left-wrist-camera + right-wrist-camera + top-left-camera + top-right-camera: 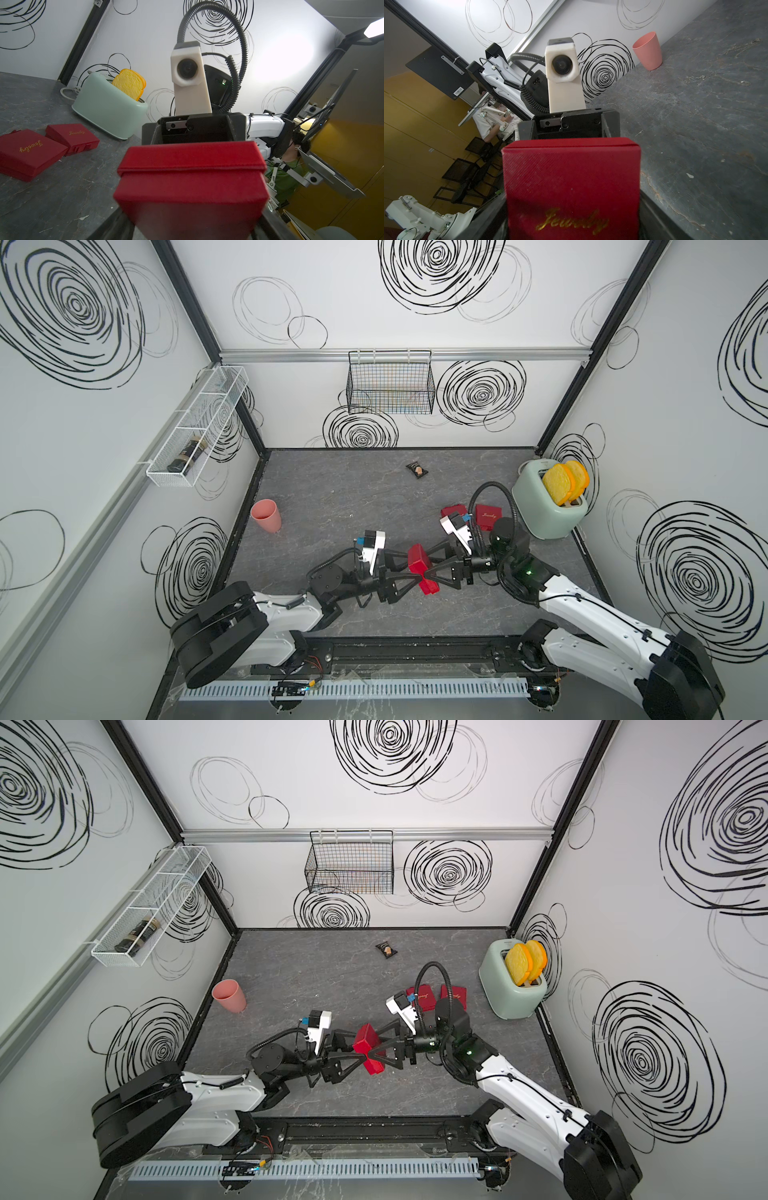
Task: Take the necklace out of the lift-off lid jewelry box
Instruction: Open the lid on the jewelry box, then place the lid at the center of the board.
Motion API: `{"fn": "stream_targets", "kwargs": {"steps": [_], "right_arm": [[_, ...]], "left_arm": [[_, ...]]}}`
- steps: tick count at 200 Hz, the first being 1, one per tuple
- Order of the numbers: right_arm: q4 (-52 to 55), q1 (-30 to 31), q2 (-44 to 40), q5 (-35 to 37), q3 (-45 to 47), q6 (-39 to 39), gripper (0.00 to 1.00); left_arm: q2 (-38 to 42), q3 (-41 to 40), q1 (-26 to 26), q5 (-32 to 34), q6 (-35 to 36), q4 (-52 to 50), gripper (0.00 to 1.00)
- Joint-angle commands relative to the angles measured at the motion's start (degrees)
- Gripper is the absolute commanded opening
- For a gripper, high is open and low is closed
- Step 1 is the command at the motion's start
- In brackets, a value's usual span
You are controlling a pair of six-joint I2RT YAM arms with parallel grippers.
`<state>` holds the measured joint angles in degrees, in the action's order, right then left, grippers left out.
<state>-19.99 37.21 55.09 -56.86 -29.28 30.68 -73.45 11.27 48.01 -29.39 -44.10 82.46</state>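
Fingers (274,228) of the left gripper (413,573) and right gripper (427,569) clamp the shut red jewelry box (419,561) from either side, aloft over mid-table. It stands on edge, long axis running near to far, lid facing right. The necklace is hidden, perhaps inside. Far right, a toaster (540,510) holds two bread slices (561,483).

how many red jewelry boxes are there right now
3. The held box is up between the left gripper and right gripper. The second box and third box lie side by side on the table by the toaster. No others show.
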Motion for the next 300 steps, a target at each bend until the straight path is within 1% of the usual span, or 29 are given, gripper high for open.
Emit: {"fn": "stream_targets", "kwargs": {"steps": [1,46,75,104,119,129,143,154,180,211,245,268,291,293,300], "right_arm": [[-4.3,-0.7,-1.0,-1.1,0.7,1.9,0.65],[-3.6,-5.1,-3.9,-1.0,1.6,2.8,0.65],[1.4,-7.9,-5.8,3.9,1.3,1.6,0.65],[10.8,-7.9,-7.2,18.2,0.4,-2.8,0.64],[13.8,-8.0,-7.0,29.0,1.7,-4.5,0.6],[17.8,-8.0,-5.7,36.5,1.6,-5.8,0.59],[22.6,-8.0,-2.0,42.9,1.2,-6.8,0.6],[24.2,-8.0,1.1,44.4,1.1,-7.2,0.62],[24.4,-7.7,7.2,45.5,1.4,-4.8,0.63],[26.0,-7.1,12.7,50.5,0.5,-4.3,0.64],[28.5,-6.7,17.8,52.8,-1.1,-4.7,0.74],[29.2,-6.5,19.3,53.4,-1.5,-4.7,0.88],[31.0,-5.9,18.1,53.5,-2.5,-5.7,0.99],[31.2,-5.8,17.8,53.5,-2.6,-5.9,1.0],[31.9,-5.6,16.7,53.4,-3.0,-6.4,0.98]], "left_arm": [[0.2,0.4,0.1,-0.2,-1.7,7.0,0.73],[1.4,-1.0,-0.9,-0.2,-2.6,7.9,0.69],[3.2,-1.7,-1.9,0.3,-2.4,5.7,0.68],[5.1,-2.2,-2.7,0.2,-1.8,3.4,0.68],[6.6,-2.2,-2.7,0.4,-0.7,1.0,0.68],[7.6,-2.1,-2.7,0.4,0.2,-1.1,0.68],[9.5,-2.0,-2.7,0.6,1.8,-4.5,0.68],[11.0,-1.8,-2.7,0.6,3.3,-7.4,0.68],[14.4,-1.4,-2.7,1.5,6.2,-13.9,0.68],[17.3,-1.2,-2.7,2.0,8.2,-19.2,0.7],[17.9,-1.6,-2.7,1.5,8.9,-20.9,0.7],[17.2,-1.2,-2.8,1.0,8.9,-20.9,0.71],[16.3,-0.7,-2.9,0.3,8.7,-20.8,0.72],[16.3,-0.7,-2.8,0.2,8.7,-20.8,0.72],[16.0,-0.6,-2.9,0.0,8.5,-20.6,0.71]]}}
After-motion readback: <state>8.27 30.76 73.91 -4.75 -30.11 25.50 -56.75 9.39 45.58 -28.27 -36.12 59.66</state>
